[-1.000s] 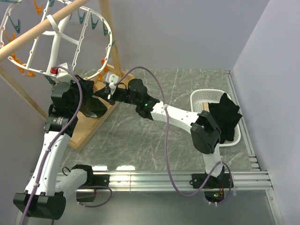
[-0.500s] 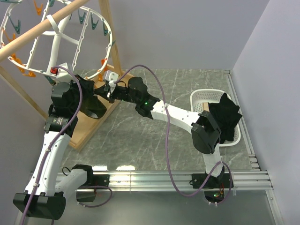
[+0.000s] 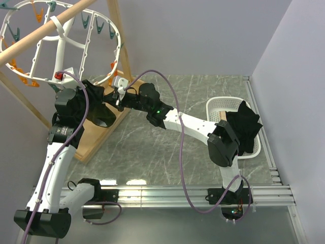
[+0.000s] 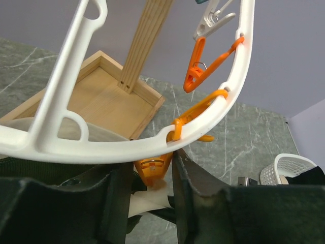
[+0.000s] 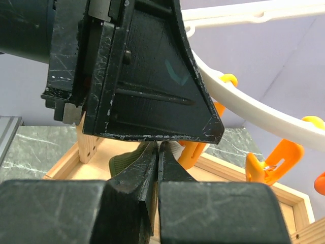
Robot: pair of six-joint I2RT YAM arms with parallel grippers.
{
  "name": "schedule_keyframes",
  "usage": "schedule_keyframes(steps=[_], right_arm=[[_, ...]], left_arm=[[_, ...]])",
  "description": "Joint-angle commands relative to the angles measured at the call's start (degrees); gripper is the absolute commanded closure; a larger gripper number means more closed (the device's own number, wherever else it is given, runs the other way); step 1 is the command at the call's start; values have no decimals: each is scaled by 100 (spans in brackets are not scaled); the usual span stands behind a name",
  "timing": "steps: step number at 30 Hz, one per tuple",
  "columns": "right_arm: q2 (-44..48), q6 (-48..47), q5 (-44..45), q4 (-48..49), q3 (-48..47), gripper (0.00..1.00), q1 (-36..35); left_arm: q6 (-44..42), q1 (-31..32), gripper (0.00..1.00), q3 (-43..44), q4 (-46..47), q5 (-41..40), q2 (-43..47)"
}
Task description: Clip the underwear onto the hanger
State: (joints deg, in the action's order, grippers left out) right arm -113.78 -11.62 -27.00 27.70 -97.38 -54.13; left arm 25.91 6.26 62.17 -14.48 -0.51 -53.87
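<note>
The white hanger (image 3: 118, 47) hangs from the wooden pole at the far left, with teal and orange clothespins round its rim. Its rim crosses the left wrist view (image 4: 101, 148) and the right wrist view (image 5: 244, 109). My left gripper (image 3: 103, 95) (image 4: 152, 190) sits under the rim, opening around an orange clothespin (image 4: 151, 170). The underwear's pale lining (image 4: 144, 203) lies just below that pin. My right gripper (image 3: 118, 96) (image 5: 158, 152) is shut on the olive-green underwear (image 5: 124, 161) and holds it right against the left gripper, beside the pin.
The wooden pole (image 3: 45, 30) and tray base (image 3: 109, 129) (image 4: 101, 96) stand under the hanger. A white basket (image 3: 218, 104) (image 4: 292, 168) at the right holds a black garment (image 3: 245, 127) and a tan cloth (image 3: 222, 116). Walls close the back and right.
The hanger has moved only a little. My right gripper has risen slightly with the underwear, closer to the left gripper. The left arm has barely moved.
</note>
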Motion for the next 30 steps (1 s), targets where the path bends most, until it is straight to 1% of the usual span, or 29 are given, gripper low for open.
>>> schedule_keyframes(steps=[1, 4, 5, 13, 16, 17, 19, 20, 23, 29, 30], right_arm=[[356, 1, 55, 200, -237, 100, 8], [347, 72, 90, 200, -281, 100, 43], [347, 81, 90, 200, -290, 100, 60], [365, 81, 125, 139, -272, 100, 139], [391, 81, 160, 130, -229, 100, 157], [400, 81, 186, 130, -220, 100, 166], [435, 72, 222, 139, -158, 100, 183], [453, 72, 248, 139, -132, 100, 218], [514, 54, 345, 104, -44, 100, 245], [523, 221, 459, -63, 18, 100, 359], [523, 247, 433, -133, 0, 97, 403]], left_arm=[[-104, 33, 61, 216, -117, 157, 78], [-121, 42, 57, 251, -72, 78, 104], [-130, 42, 54, 260, -46, 69, 131], [-174, 42, 41, 506, 121, 139, 166], [-113, 33, 30, 568, 138, 306, 192], [-95, 33, 24, 568, 147, 350, 201], [-69, 42, 18, 603, 147, 508, 245], [-60, 42, 10, 621, 130, 569, 254], [-42, 33, 2, 656, 25, 728, 324], [-104, 24, 1, 682, -309, 781, 561], [-121, 24, 1, 691, -353, 807, 596]])
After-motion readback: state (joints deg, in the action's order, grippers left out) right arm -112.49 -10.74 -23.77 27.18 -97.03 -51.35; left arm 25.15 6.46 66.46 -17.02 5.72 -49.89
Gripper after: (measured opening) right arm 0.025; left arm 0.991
